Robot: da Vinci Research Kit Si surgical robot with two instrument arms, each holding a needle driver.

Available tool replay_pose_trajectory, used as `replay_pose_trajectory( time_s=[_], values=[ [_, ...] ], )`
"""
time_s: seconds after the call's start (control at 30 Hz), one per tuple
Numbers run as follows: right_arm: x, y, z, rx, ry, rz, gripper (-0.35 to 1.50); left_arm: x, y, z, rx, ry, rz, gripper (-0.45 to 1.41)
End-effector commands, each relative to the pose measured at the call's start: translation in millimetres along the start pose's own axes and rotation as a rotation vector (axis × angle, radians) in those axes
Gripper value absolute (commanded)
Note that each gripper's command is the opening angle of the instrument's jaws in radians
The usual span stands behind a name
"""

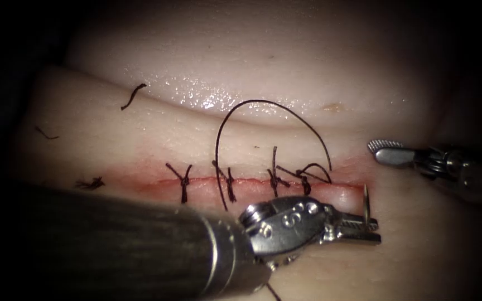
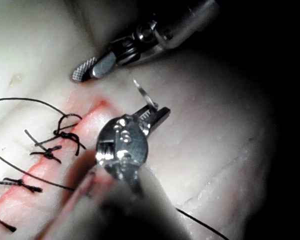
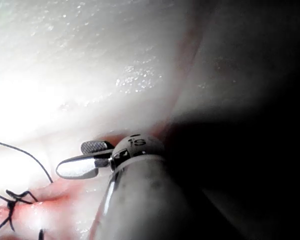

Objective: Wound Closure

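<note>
Four knots (image 1: 229, 179) close the cut; left end effector (image 1: 370, 227) grips one needle (image 1: 366, 202).

Pale pink tissue (image 1: 140, 134) glistens, a red cut (image 1: 241, 181) running across it under dark, near-black thread (image 1: 263, 106). Silver needle (image 1: 366, 202), steel-grey left tool (image 1: 364, 227), cross-hatched pads on the grey right tool (image 1: 386, 151).

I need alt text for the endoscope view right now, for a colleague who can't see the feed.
The left tool grips the needle in shut jaws at the right end of the cut, the needle standing upright, clear of the tissue. The right tool hovers open and empty further right. Four knotted stitches cross the cut, with thread arching above them.
</note>
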Motion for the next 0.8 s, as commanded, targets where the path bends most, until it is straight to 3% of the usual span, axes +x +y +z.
replay_pose_trajectory(
  time_s=[0.03, 0.23, 0.4, 0.47, 0.67, 0.8],
  values=[
    [-0.7, 0.2, 0.7, 0.005, -0.005, 0.001, 0.96, -0.3, 0.2, 0.5, -0.009, 0.015, -0.043, -0.45],
    [-1.1, -0.1, 0.5, 0.009, -0.009, 0.013, 0.94, 1.0, 2.3, -0.4, -0.074, 0.077, -0.267, -0.45],
    [-1.3, -0.2, 0.8, 0.014, -0.017, 0.018, 1.23, 1.9, 3.8, -1.0, -0.101, 0.091, -0.327, -0.45],
    [-1.4, -0.3, 0.8, 0.023, -0.027, -0.065, 1.26, 2.1, 4.5, -1.4, -0.116, 0.105, -0.321, -0.45],
    [-1.8, -1.2, -0.1, 0.098, -0.061, -0.482, 1.26, 2.1, 7.2, -3.5, -0.067, 0.119, 0.046, -0.45],
    [-1.9, -3.8, -0.6, 0.105, -0.083, -0.745, 1.30, 1.7, 9.3, -5.3, -0.005, 0.093, 0.308, -0.45]
  ],
)
